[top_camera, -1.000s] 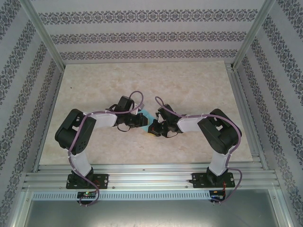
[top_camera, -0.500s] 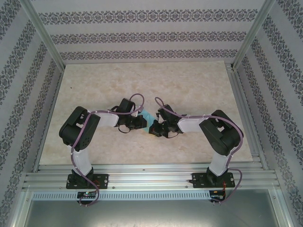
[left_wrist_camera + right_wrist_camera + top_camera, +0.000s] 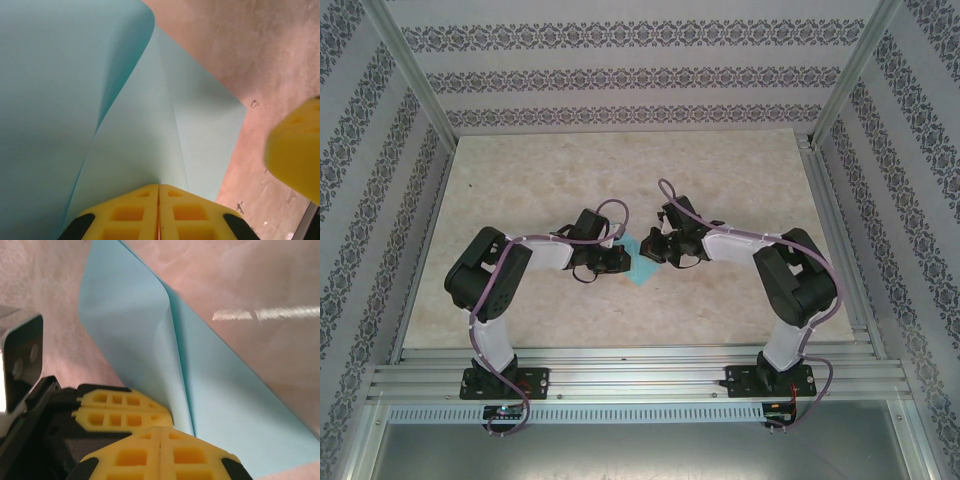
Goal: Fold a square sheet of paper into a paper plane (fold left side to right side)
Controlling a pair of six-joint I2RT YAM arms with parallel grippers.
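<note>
The square sheet of paper (image 3: 642,270) is turquoise and lies mid-table between both grippers, partly folded. In the left wrist view the paper (image 3: 150,125) has a large flap curling up at the left and a crease running to my left gripper (image 3: 159,186), whose jaws are shut with the sheet running into their tips. My left gripper (image 3: 624,258) sits at the sheet's left side. My right gripper (image 3: 649,250) is at its far right. In the right wrist view the right gripper (image 3: 160,429) is shut, tips above the paper (image 3: 225,405) at the fold edge, next to the left gripper's fingers (image 3: 120,407).
The beige marbled tabletop (image 3: 620,170) stretches beyond the sheet on all sides. Aluminium rails (image 3: 640,365) run along the near edge and upright frame posts (image 3: 415,85) stand at the back corners. Patterned walls enclose three sides.
My right gripper has moved toward the far side of the sheet, uncovering more of the paper's near part. The left gripper stayed at the sheet's left side and closed slightly.
</note>
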